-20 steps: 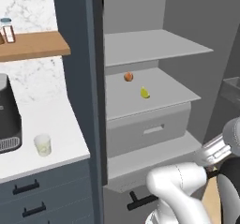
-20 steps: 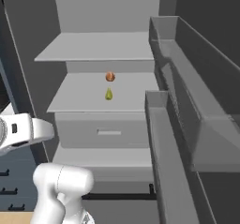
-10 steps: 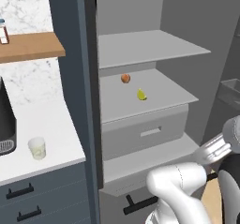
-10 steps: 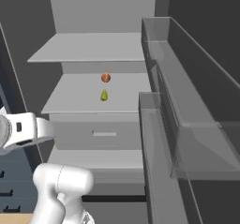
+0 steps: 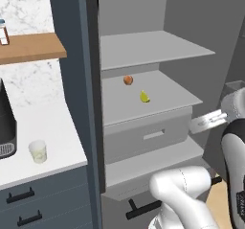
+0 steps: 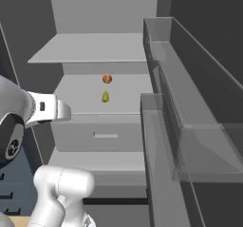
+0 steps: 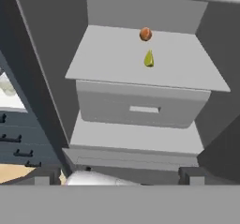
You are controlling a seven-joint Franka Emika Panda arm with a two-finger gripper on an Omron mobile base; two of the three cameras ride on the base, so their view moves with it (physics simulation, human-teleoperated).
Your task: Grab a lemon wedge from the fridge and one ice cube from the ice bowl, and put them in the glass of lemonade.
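Since the earlier frames your whole view has slid leftward and closer: the base has driven toward the open fridge, so the counter has drifted to the edge; the things themselves have not shifted. Your lemon wedge lies on the middle shelf, pointed tip up, just in front of the small round orange fruit and apart from it. Below the shelf sits the closed drawer. The gripper hangs low outside the fridge, its jaws spread wide and empty, its two tips barely showing at the hand view's bottom. You should raise the hand to shelf height, go in straight over the shelf's front edge, and straddle the wedge from above without nudging the orange fruit. The glass of lemonade waits on the white counter to the left.
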